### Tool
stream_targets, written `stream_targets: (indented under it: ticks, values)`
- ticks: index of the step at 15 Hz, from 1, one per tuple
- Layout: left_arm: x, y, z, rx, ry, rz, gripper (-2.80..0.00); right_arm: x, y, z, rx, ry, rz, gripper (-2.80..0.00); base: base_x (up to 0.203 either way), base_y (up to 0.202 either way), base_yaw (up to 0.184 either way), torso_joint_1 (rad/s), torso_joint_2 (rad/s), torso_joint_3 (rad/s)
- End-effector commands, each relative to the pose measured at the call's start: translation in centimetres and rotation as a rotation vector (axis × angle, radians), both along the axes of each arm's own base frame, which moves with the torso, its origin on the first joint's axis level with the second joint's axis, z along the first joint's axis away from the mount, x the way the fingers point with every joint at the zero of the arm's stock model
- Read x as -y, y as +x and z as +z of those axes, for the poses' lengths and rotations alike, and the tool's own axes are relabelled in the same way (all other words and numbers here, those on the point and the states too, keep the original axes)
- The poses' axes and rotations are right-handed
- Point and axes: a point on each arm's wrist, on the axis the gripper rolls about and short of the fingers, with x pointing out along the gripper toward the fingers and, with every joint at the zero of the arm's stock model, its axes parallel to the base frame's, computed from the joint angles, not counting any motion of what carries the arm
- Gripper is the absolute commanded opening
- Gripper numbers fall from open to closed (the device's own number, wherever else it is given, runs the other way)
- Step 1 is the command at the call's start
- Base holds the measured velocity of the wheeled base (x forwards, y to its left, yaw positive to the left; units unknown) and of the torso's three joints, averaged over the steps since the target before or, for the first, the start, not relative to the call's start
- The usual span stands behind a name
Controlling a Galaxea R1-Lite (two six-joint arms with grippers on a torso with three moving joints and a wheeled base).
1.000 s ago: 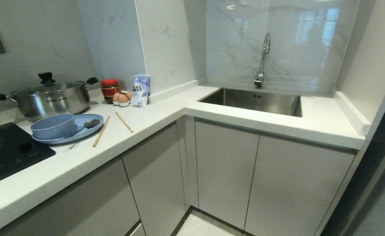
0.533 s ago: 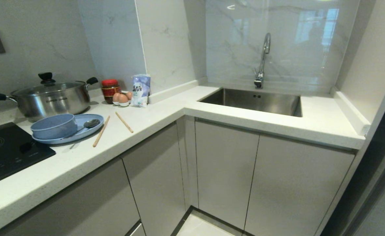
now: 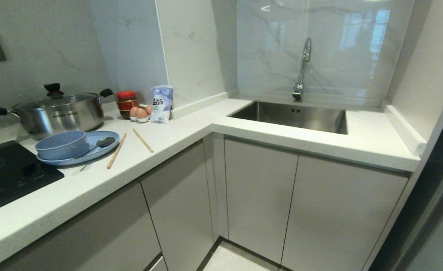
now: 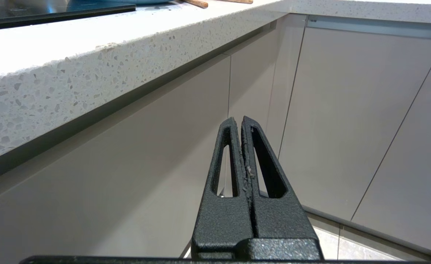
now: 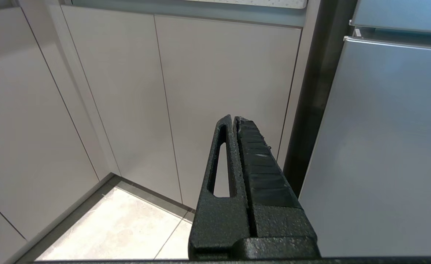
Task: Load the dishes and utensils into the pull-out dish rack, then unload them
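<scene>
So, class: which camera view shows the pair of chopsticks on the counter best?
The head view: both chopsticks lie fully visible on the white counter, apart in a V beside the blue plate. The left wrist view catches only their ends above the counter's edge. The right wrist view shows none of them, only cabinet fronts, floor and fridge.

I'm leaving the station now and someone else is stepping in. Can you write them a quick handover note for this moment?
Left gripper: fingers shut, empty, low beside the cabinet fronts.
Right gripper: fingers shut, empty, low near the fridge.
On the counter: bowl and spoon on the plate by the hob; two chopsticks lying apart beside it.
Done: nothing. All cabinet fronts are closed and no dish rack is in sight.
Left: pull the rack out, load everything, then unload.
</scene>
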Motion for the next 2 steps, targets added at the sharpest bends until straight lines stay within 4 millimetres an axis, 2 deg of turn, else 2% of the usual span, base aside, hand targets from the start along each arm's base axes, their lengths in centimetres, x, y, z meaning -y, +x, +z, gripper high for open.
stream_targets:
  ticks: [1, 2]
  values:
    - [0.00, 0.11, -0.38, -0.014, 0.000, 0.001, -2.80, 0.00, 0.00, 0.00, 0.000, -0.006, 0.001, -2.80, 0.000, 0.000, 0.000, 0.000, 0.00, 0.000]
    - [0.00, 0.12, -0.38, -0.015, 0.000, 0.000, -2.80, 0.00, 0.00, 0.00, 0.000, -0.001, 0.000, -2.80, 0.000, 0.000, 0.000, 0.000, 0.00, 0.000]
